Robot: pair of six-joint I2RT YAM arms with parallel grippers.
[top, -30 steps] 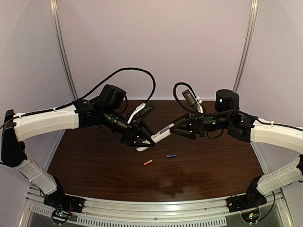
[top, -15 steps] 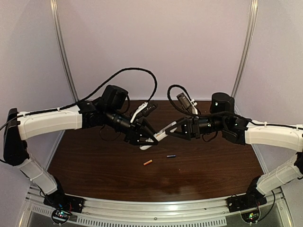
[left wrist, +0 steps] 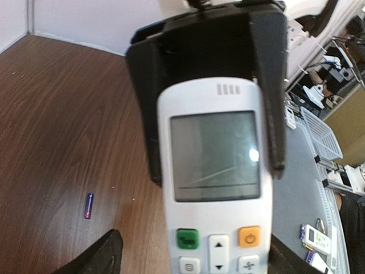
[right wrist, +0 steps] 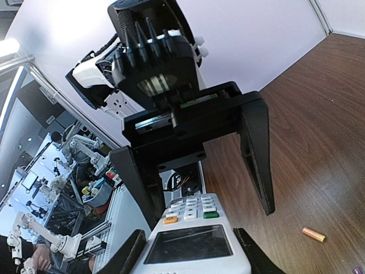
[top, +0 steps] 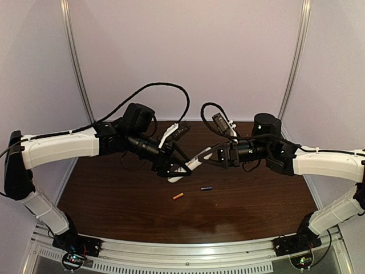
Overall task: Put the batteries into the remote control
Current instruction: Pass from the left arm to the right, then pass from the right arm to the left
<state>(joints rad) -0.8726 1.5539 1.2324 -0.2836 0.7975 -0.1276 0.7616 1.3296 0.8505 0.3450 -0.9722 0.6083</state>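
The white remote control (top: 194, 161) hangs tilted above the table between both grippers, buttons and screen facing up. My right gripper (top: 210, 155) is shut on its screen end; in the right wrist view (right wrist: 191, 251) my fingers press both sides of the remote (right wrist: 194, 242). My left gripper (top: 181, 168) is open, its fingers spread wide round the button end, seen in the left wrist view (left wrist: 194, 260) with the remote (left wrist: 214, 200). The orange battery (top: 178, 196) (right wrist: 313, 234) and the purple-blue battery (top: 206, 188) (left wrist: 88, 205) lie on the table in front, apart from each other.
The dark wooden table (top: 114, 200) is bounded by pale walls at the back and sides and a metal rail (top: 182, 257) at the near edge. Black cables loop above both wrists.
My right arm has moved left, closer to the left gripper along the remote. My left gripper's jaws have spread open. The batteries have not moved.
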